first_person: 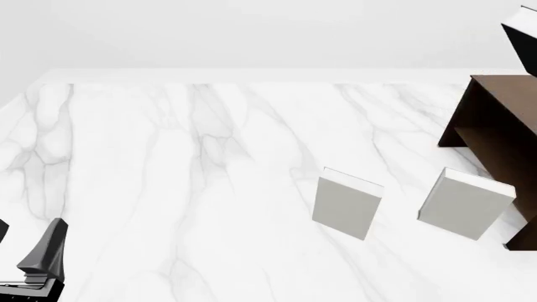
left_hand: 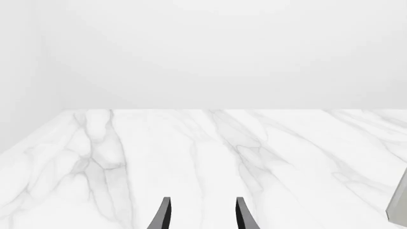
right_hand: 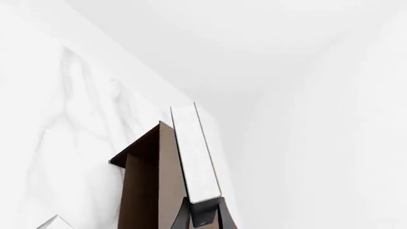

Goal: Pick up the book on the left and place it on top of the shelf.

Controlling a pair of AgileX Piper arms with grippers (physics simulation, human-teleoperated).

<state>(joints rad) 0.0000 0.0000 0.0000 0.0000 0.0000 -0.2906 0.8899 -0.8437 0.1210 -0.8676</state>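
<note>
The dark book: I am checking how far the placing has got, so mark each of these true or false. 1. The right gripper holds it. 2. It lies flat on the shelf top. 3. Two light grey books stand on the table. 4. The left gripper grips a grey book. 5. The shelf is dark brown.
1. True: the right gripper is shut on the dark book.
2. False: the book is in the air above the shelf, held on edge.
3. True: one grey book and the other stand on the marble table.
4. False: the left gripper is open, with nothing between its fingers.
5. True.
</note>
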